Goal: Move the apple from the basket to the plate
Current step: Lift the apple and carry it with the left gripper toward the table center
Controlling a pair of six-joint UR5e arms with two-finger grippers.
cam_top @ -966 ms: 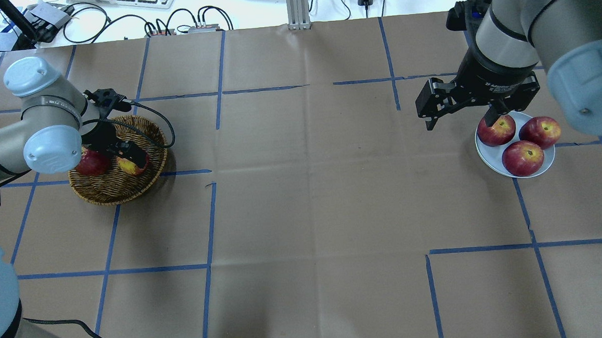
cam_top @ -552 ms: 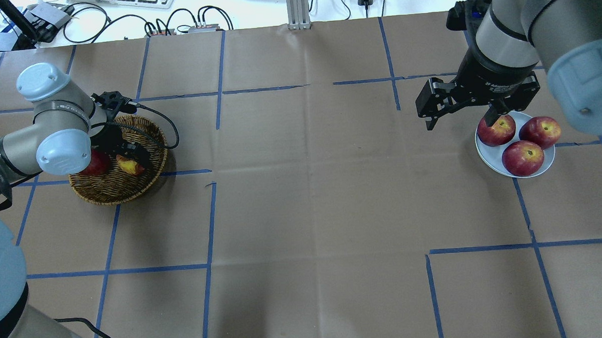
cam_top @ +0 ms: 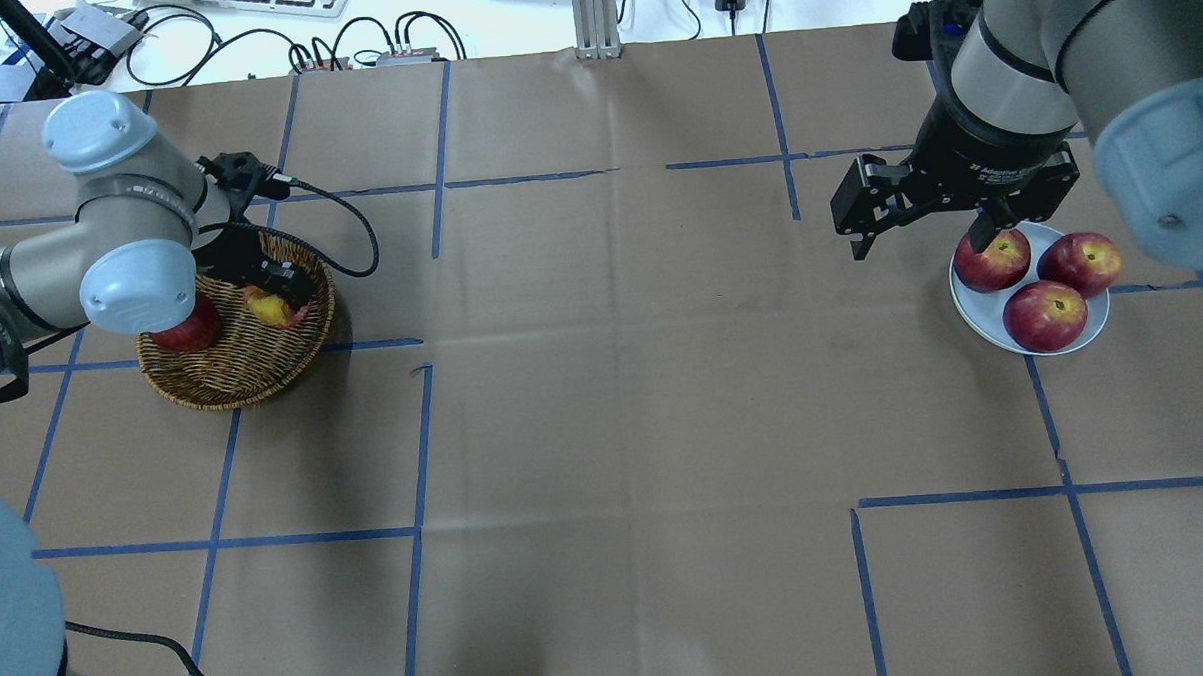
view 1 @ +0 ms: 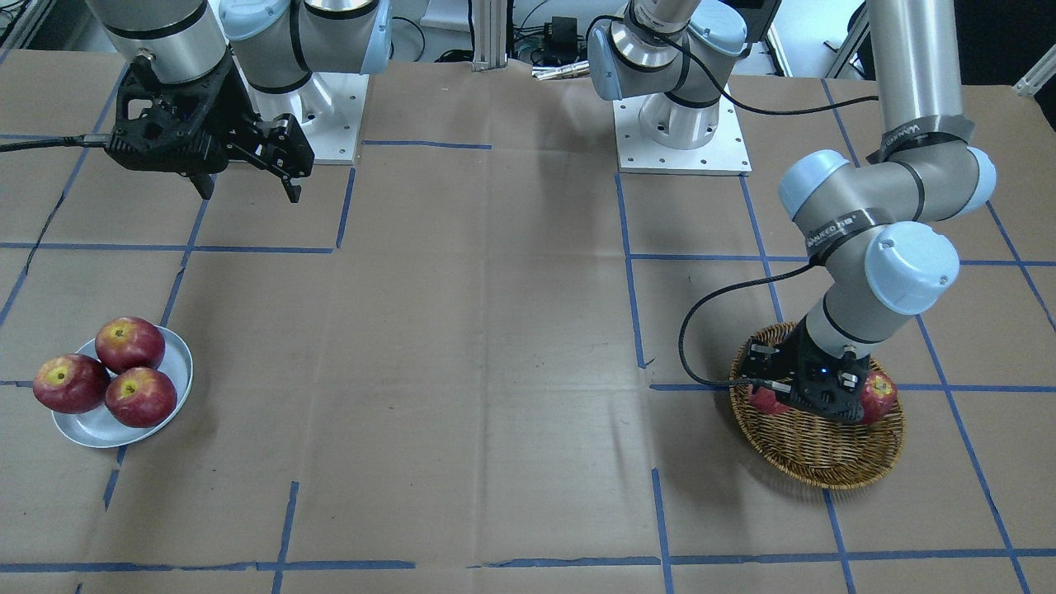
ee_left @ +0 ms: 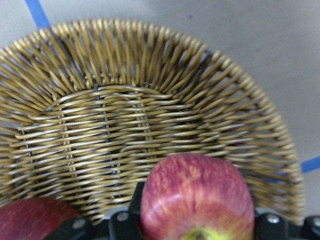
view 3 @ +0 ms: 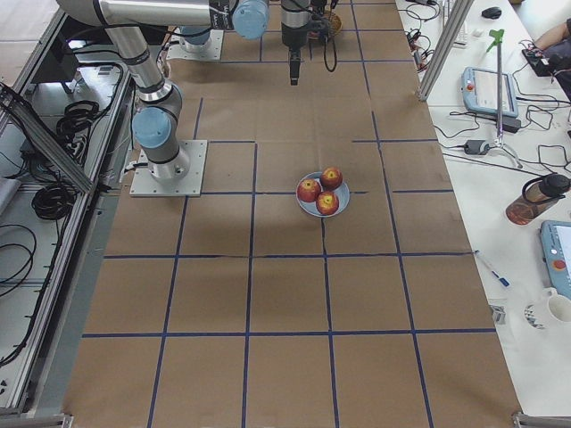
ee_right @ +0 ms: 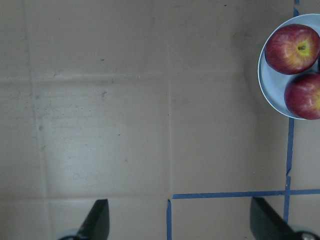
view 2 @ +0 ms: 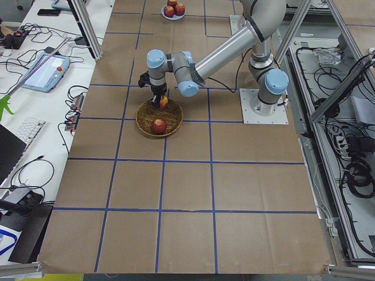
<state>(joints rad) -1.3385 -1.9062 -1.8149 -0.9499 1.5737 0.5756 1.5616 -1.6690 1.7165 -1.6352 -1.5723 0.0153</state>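
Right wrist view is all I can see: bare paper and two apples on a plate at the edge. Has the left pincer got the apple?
Observer: Yes. The left pincer is shut on the apple, low inside the basket.
Operator: Anything else in that basket?
Observer: One darker apple, lying beside the held one.
Operator: Is the plate as full as it looks to me?
Observer: Fuller. The plate holds three apples, not two; the third lies outside your frame.
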